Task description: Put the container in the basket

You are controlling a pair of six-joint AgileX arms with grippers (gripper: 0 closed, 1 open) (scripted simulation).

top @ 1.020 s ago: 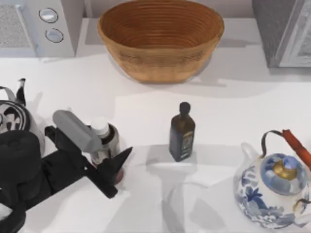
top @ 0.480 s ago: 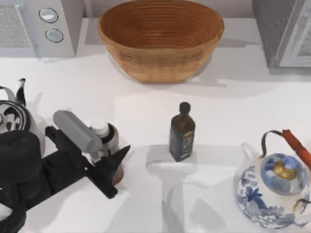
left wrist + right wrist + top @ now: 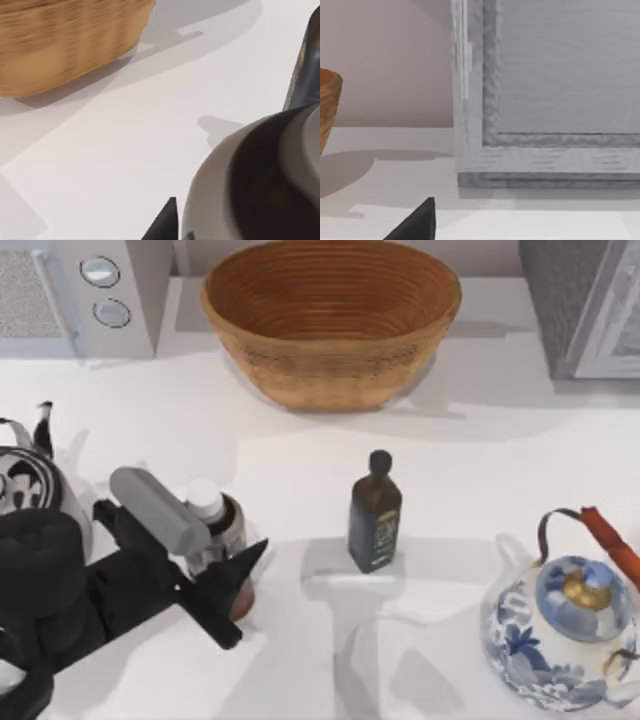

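The container (image 3: 222,520), a small bottle with a white cap, grey label and reddish-brown lower body, stands at the table's left front. My left gripper (image 3: 225,552) is shut on it from the left, one black finger (image 3: 238,570) crossing its lower body. In the left wrist view the container (image 3: 260,180) looms close beside a black fingertip (image 3: 167,220). The tan woven basket (image 3: 330,380) sits at the back centre, well beyond the container, and its wall (image 3: 65,45) shows in the left wrist view. A dark part of my right gripper (image 3: 415,226) faces a grey cabinet.
A dark square bottle (image 3: 375,515) with a black cap stands right of the container. A blue-and-white teapot (image 3: 565,630) sits front right, a black-and-white kettle (image 3: 25,480) far left. A microwave (image 3: 80,290) and a grey cabinet (image 3: 590,300) flank the basket.
The left gripper's black finger has drawn in slightly against the container, which shifted a little with it. In the last half second nothing visibly moved.
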